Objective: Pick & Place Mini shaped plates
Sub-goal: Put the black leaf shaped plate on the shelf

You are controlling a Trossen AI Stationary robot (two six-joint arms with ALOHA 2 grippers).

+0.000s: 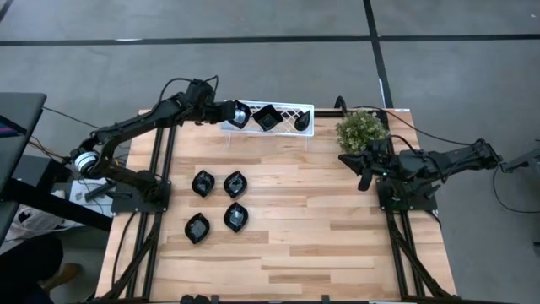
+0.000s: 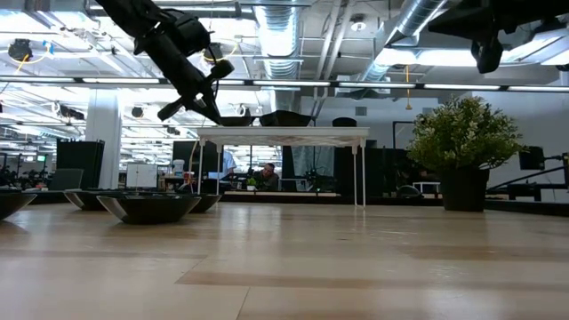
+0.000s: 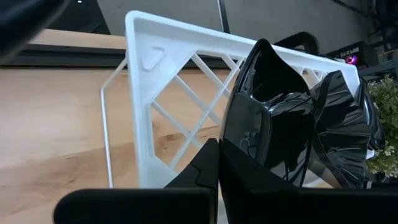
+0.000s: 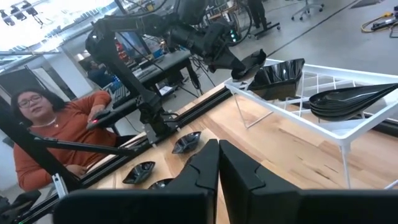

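Note:
My left gripper point(image 1: 239, 114) is at the left end of the white lattice rack point(image 1: 283, 108) at the table's far edge, shut on a glossy black leaf-shaped mini plate point(image 3: 267, 118). Two more black plates point(image 1: 268, 116) point(image 1: 301, 124) sit on the rack's top. Several other plates point(image 1: 202, 182) point(image 1: 236, 216) rest bottom down on the wooden table in a cluster at centre left. My right gripper point(image 1: 364, 171) hangs shut and holding nothing at the table's right side, beside the plant. My left gripper pinches the plate's rim point(image 3: 235, 158) between its two fingers, coming from the table's left and slanting down. The plate stands on edge, its hollow side facing away from the fingers, over the rack's left end point(image 4: 239, 87). Whether it touches the rack I cannot tell.
A small green bushy plant in a dark pot point(image 1: 363, 129) stands at the far right, close to the rack's right end. Bare wood lies across the table's middle and near side. Off the table's left side a person in an orange top point(image 4: 56, 143) sits.

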